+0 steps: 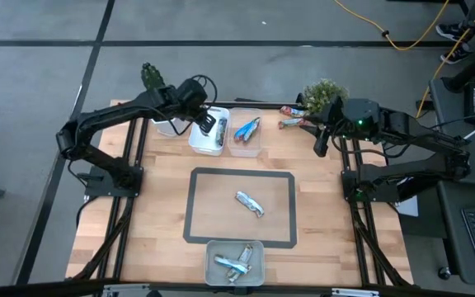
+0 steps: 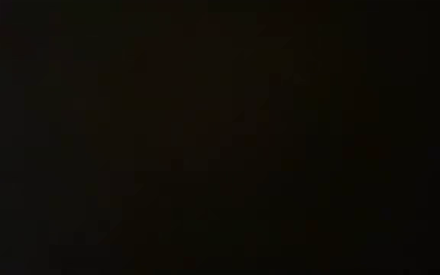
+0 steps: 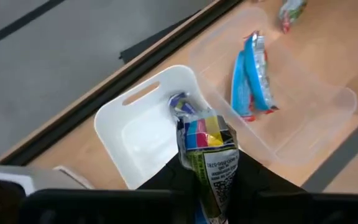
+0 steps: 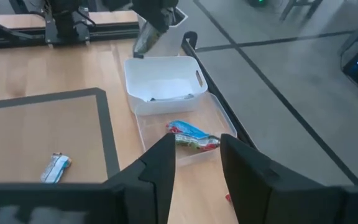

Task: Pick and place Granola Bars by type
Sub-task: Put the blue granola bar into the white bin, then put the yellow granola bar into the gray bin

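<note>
My left gripper (image 1: 213, 125) (image 3: 207, 183) is over the white tray (image 1: 196, 140) (image 3: 135, 134) at the table's far edge, shut on a granola bar (image 3: 207, 146) with a wrapper printed in several colours. The clear tray (image 1: 246, 148) (image 3: 303, 118) beside it holds blue bars (image 3: 252, 78) (image 4: 190, 134). A silver bar (image 1: 250, 203) (image 4: 56, 167) lies flat inside the dark-framed mat. My right gripper (image 1: 322, 142) (image 4: 197, 162) hangs open at the table's right side, clear of everything. The low view is black. My left gripper pinches the granola bar between its two fingers (image 3: 253, 186) by the wrapper end nearest the wrist (image 3: 216, 180). It comes from above, slanting down. The bar is lifted clear, and its free end (image 3: 182, 106) points down into the white tray.
Two more bars (image 1: 291, 117) lie at the far edge beside a small plant (image 1: 324, 91). A tray at the near edge (image 1: 258, 247) holds silver-blue bars (image 1: 233, 264). Another plant (image 1: 151, 76) stands far left. Black rails run along both table sides.
</note>
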Tool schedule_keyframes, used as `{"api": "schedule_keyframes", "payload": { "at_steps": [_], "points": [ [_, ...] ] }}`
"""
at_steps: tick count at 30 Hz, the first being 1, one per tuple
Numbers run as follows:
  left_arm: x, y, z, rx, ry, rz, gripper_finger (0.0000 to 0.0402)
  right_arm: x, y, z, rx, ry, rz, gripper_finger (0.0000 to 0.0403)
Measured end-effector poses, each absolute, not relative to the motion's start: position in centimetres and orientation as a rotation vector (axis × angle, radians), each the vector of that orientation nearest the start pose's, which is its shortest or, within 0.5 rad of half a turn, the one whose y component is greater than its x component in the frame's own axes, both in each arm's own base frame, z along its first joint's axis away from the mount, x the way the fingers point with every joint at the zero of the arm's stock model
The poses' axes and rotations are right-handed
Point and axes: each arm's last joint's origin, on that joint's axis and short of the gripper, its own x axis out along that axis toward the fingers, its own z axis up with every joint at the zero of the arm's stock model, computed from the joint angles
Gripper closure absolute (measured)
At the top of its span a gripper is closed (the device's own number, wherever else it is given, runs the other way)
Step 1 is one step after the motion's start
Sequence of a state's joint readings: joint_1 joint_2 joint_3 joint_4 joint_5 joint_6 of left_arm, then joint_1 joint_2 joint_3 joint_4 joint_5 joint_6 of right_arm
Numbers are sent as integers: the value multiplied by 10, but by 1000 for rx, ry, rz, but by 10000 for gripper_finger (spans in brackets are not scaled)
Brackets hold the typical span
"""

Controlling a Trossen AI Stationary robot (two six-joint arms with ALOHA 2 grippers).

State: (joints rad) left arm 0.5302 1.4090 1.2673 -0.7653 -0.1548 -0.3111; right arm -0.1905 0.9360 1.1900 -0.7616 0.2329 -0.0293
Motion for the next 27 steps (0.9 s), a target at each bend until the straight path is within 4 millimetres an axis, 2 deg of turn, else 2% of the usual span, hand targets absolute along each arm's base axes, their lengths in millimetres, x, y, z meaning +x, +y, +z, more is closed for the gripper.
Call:
{"api": "schedule_keyframes", "payload": {
  "at_steps": [7, 15, 20, 24, 27],
  "points": [
    [241, 160, 311, -490, 802, 769, 326, 166, -39, 391, -43, 501, -406, 273],
    [239, 162, 314, -505, 800, 749, 234, 166, -39, 391, -45, 501, -405, 273],
    [245, 156, 334, -498, 745, 711, 200, 167, -38, 389, -58, 514, -375, 273],
    [254, 140, 366, -465, 652, 623, 198, 176, -35, 378, -74, 620, -223, 273],
    [260, 125, 393, -415, 583, 557, 202, 189, -29, 366, -56, 704, -108, 272]
  ]
}}
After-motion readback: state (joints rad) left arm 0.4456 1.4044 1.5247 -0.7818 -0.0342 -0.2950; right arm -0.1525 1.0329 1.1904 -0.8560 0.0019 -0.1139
